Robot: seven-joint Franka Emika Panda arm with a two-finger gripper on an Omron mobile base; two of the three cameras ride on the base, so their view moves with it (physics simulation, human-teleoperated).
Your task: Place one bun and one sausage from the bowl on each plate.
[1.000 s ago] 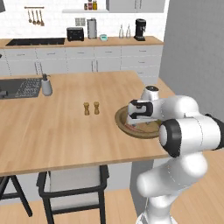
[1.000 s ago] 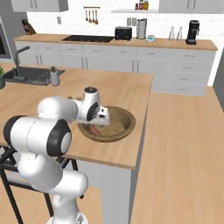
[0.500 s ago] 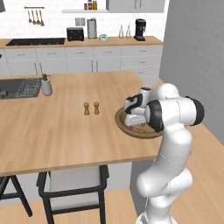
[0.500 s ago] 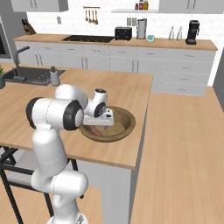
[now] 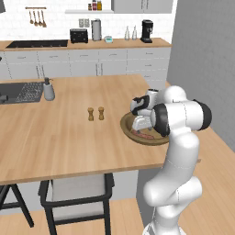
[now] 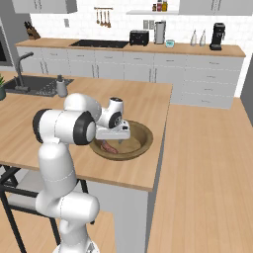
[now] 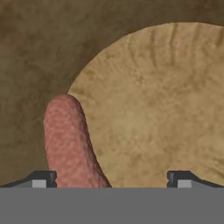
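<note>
In the hand view the pincer (image 7: 111, 181) is open as wide as it goes, with one dark tip at the lower left and one at the lower right, and it holds nothing. A reddish-brown sausage (image 7: 68, 140) lies in the lower left of that view, between the two tips but much closer to the left one. It rests where the pale floor of the wooden bowl (image 7: 39, 43) meets the dark sloping wall. In the right base view the pincer (image 6: 112, 136) hangs low over the bowl (image 6: 143, 143), just left of the middle of the frame, and the sausage (image 6: 107, 147) peeks out under it. Since a second ago the big white arm has swung up from low and bent to tall and straight, while the hand has stayed over the bowl with its jaws wide. I think it is lining up to drop and pinch the sausage; no buns can be seen in the bowl now. Farther back, two small shakers (image 5: 95, 114) stand on the counter, well apart from the bowl.
</note>
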